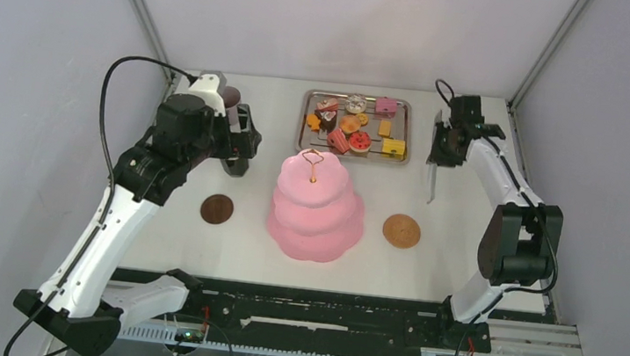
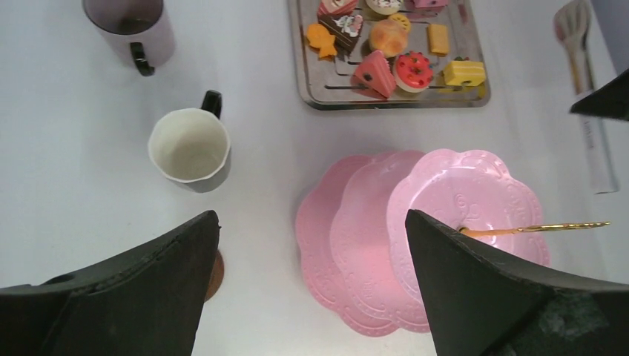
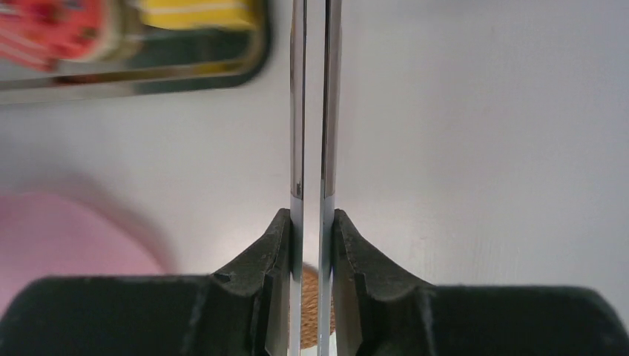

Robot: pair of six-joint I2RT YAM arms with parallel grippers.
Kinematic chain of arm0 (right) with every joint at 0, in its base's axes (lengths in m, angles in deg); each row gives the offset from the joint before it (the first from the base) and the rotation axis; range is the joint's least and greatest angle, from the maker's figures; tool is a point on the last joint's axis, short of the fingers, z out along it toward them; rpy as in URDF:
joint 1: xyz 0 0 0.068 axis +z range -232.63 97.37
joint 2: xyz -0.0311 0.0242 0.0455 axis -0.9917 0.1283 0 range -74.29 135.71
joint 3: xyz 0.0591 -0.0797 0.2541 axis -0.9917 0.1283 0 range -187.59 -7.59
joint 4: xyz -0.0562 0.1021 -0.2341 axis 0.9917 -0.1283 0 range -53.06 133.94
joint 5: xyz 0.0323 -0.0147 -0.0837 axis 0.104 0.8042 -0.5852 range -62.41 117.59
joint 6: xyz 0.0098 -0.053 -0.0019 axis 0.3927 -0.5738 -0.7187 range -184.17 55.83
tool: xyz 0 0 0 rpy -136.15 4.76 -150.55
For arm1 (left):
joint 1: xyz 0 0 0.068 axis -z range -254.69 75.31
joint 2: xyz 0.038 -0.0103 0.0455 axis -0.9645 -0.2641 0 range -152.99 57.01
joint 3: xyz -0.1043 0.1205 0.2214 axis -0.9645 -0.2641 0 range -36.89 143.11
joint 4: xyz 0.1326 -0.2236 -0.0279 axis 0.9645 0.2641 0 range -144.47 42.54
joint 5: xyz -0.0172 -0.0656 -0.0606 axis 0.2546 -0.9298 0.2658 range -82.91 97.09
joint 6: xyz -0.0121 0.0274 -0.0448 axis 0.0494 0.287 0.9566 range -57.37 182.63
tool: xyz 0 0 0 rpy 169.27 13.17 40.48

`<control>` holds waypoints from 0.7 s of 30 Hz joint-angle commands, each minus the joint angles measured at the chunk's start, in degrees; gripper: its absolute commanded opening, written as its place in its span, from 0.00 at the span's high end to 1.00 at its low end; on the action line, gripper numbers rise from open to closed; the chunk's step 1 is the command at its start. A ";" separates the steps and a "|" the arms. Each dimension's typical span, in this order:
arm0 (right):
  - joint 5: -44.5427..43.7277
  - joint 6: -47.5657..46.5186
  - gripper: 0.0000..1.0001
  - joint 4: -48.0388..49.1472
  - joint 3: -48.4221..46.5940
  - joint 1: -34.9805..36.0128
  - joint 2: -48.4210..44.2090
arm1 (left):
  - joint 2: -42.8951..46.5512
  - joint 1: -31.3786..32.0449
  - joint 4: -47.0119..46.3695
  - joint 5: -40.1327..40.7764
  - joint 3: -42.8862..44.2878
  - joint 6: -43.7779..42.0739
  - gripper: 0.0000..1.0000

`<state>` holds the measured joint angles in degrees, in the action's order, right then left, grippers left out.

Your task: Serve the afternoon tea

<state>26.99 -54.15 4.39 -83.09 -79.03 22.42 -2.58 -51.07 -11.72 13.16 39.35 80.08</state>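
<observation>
The pink three-tier stand [image 1: 317,207] with its gold handle [image 1: 313,162] stands mid-table, also under my left wrist as the stand [image 2: 415,237]. Toy cakes [image 1: 353,127] lie on the steel tray [image 1: 302,128]. My left gripper [image 1: 240,144] hangs open and empty above the table, left of the stand. Below it are the white mug [image 2: 189,148] and, farther back, the mauve mug [image 2: 130,26]. My right gripper [image 1: 435,155] is shut on steel tongs [image 1: 430,183] right of the tray. In the right wrist view the fingers [image 3: 278,245] squeeze the tongs' two arms [image 3: 297,111], a thin gap left between them.
Two round brown coasters lie either side of the stand, a dark one [image 1: 217,209] and a lighter one [image 1: 401,230]. The lighter coaster [image 3: 311,297] shows between the tongs' arms. The tray's corner [image 3: 252,59] is just left of the tongs. Grey walls close in the table.
</observation>
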 commanded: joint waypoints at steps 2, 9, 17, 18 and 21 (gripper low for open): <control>5.67 -2.31 0.87 -15.08 -11.45 4.90 0.57 | 2.08 0.29 0.53 5.30 1.97 -1.60 0.00; 0.37 -0.84 0.69 -19.34 -12.91 9.58 1.01 | 3.93 0.29 -0.54 6.99 -3.48 3.77 0.00; 0.40 -1.49 0.60 -20.26 -12.30 8.40 -0.13 | 4.31 0.31 -0.98 6.94 -4.98 3.28 0.00; 0.30 -1.50 0.60 -20.08 -12.30 8.14 -0.21 | 4.17 0.37 -1.30 6.77 -5.23 3.59 0.00; -0.10 -1.80 0.60 -19.95 -12.67 7.55 -0.20 | 4.17 0.33 -2.10 5.50 -6.04 4.06 0.00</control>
<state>28.52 -55.18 -16.17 -94.85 -70.88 24.34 0.79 -51.00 -10.78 18.97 34.76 82.69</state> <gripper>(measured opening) 0.408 0.996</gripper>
